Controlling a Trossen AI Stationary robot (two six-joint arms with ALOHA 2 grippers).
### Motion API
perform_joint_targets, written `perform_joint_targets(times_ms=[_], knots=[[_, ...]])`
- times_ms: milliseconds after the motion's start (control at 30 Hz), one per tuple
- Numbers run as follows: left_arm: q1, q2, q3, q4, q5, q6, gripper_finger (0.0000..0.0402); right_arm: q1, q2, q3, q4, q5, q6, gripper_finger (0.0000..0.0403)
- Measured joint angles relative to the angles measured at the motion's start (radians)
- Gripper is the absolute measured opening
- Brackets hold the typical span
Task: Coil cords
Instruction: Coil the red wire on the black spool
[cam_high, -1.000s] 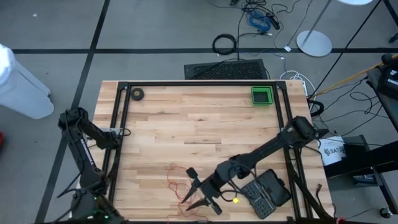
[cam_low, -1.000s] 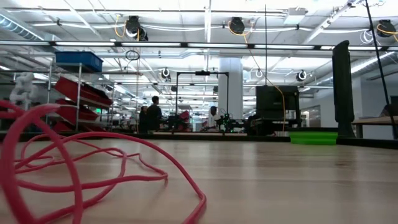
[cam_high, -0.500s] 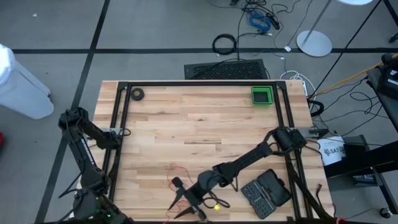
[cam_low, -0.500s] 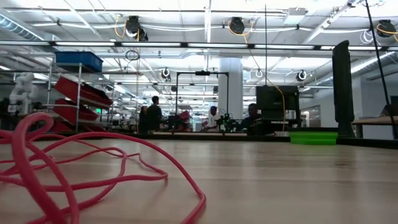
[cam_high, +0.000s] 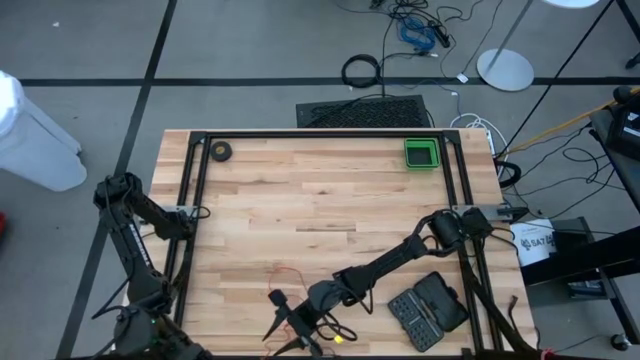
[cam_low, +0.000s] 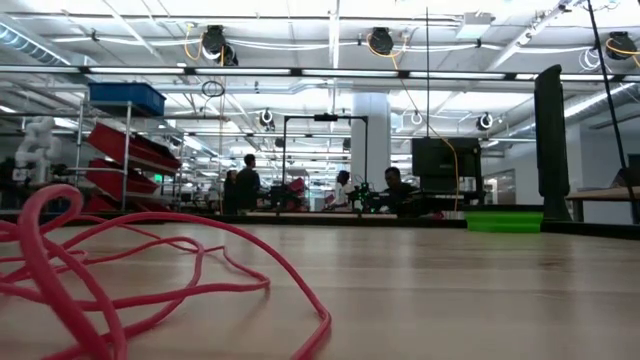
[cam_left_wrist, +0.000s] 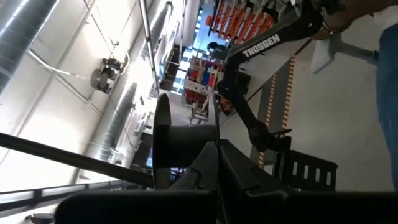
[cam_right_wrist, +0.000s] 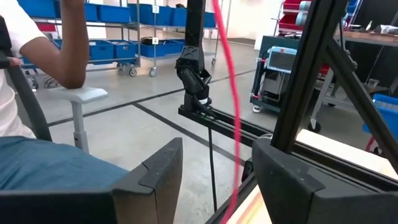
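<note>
Reaching to the table's near edge, the right gripper (cam_high: 285, 325) stands partly open over the cords (cam_high: 283, 284), with a red strand running between its fingers (cam_right_wrist: 152, 171). The left gripper (cam_left_wrist: 214, 171) waits closed beside the table.

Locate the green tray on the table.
High view: the green tray sits at the table's far right corner, apart from the right gripper working near the front edge.

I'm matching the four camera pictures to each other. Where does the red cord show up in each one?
High view: red cord at the table's near edge, by the open right pincer.
Low view: big loose loops at the left, close up.
Left wrist view: not in it.
Right wrist view: one strand between the pincer's fingers.
Shared landmark: the wooden table.
</note>
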Motion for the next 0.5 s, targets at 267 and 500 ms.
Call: perform_joint_targets(times_ms=[267, 500], knots=[[0.001, 0.0, 0.0, 0.0, -0.001, 0.0, 0.0, -0.001, 0.0, 0.0, -0.016, 0.0, 0.0, 0.018], [0.003, 0.0, 0.0, 0.001, -0.001, -0.003, 0.0, -0.001, 0.0, 0.0, -0.016, 0.031, 0.0, 0.018]])
